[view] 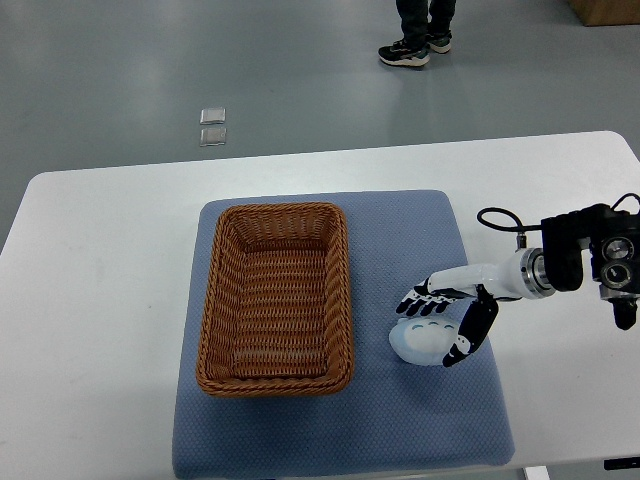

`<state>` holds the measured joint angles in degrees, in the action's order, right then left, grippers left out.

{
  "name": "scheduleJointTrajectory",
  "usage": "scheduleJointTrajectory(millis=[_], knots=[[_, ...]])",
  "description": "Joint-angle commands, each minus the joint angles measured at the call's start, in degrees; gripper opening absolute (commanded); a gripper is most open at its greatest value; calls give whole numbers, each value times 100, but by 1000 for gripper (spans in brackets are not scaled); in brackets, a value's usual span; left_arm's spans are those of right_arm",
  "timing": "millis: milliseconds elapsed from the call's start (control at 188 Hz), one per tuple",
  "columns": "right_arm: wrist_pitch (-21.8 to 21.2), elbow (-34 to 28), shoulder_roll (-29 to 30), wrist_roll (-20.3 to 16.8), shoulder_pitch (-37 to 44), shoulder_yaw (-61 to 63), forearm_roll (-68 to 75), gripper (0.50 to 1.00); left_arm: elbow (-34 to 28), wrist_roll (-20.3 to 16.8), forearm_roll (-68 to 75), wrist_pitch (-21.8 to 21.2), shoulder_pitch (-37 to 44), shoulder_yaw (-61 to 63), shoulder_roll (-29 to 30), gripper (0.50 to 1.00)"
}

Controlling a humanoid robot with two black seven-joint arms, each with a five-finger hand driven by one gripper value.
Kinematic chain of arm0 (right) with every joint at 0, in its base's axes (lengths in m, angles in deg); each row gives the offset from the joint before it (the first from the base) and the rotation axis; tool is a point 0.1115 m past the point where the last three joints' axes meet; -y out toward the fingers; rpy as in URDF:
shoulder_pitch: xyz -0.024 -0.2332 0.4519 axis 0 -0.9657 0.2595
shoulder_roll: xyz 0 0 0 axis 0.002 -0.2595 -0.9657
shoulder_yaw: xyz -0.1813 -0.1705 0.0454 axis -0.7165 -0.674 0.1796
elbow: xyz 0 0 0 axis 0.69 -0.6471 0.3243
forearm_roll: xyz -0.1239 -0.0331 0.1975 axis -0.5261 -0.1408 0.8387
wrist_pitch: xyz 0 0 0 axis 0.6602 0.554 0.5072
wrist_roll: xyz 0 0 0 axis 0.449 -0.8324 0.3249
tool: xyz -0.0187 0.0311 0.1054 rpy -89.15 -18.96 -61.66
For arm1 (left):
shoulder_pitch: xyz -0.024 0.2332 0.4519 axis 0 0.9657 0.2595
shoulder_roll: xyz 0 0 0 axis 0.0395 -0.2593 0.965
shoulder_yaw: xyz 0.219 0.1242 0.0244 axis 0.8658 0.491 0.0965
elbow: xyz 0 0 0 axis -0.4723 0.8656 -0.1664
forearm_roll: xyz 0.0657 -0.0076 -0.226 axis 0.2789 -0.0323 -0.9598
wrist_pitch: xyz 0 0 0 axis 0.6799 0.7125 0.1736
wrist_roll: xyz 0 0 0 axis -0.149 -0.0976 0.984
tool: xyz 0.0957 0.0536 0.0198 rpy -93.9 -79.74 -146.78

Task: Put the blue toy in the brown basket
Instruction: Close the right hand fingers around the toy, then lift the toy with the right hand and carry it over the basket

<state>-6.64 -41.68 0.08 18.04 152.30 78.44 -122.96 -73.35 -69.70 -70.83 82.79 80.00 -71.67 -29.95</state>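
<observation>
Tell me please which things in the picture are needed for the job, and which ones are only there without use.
Needed: blue toy on the mat, right hand around it, empty brown basket.

Only there: blue mat, white table, two small squares on the floor, a person's shoes.

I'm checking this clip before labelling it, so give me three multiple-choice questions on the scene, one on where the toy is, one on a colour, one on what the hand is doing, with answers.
1. Where does the blue toy lie?
A. inside the wicker basket
B. on the blue mat, right of the basket
C. on the floor

2. What colour is the wicker basket?
A. brown
B. green
C. black

3. What is the right hand doing?
A. resting far from the toy
B. holding the basket's rim
C. closing its fingers around the toy

Answers: 1 B, the toy sits on the blue mat beside the basket. 2 A, its weave is brown. 3 C, fingers and thumb bracket the toy.
</observation>
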Motion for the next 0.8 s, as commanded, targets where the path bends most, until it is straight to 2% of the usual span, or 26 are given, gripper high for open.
scheduleJointTrajectory(millis=[0,224,277,309,314,325,357,442,495,554,692,793], knots=[[17,46,47,9,-115,91,-66,860,-4,-5,-1,1,9,3,0,1000],[8,151,108,88,-300,100,-268,787,-4,-5,-1,-8,9,3,0,1000],[-1,169,117,114,-318,100,-356,733,-4,-5,-1,-8,9,3,0,1000],[-1,195,117,132,-327,100,-391,674,-4,4,-1,-8,9,3,0,1000],[-1,204,117,141,-327,109,-400,652,-4,-5,-1,-8,9,3,0,1000],[-1,204,117,141,-327,109,-400,652,-4,-5,-1,-8,9,3,0,1000],[-36,230,117,184,-327,109,-435,599,-4,4,-1,-8,9,3,0,1000],[-89,239,108,229,-327,161,-435,523,-4,4,-1,-8,9,12,0,1000],[-98,230,91,237,-309,214,-426,500,-4,4,-1,-8,9,12,0,1000],[-142,230,47,229,-256,311,-408,500,-4,-5,-1,-8,9,12,0,1000],[-546,213,-129,237,139,803,-312,500,-4,4,-1,-8,9,12,0,1000],[-590,213,-120,246,561,926,-250,500,-4,-5,-1,1,9,20,0,1000]])
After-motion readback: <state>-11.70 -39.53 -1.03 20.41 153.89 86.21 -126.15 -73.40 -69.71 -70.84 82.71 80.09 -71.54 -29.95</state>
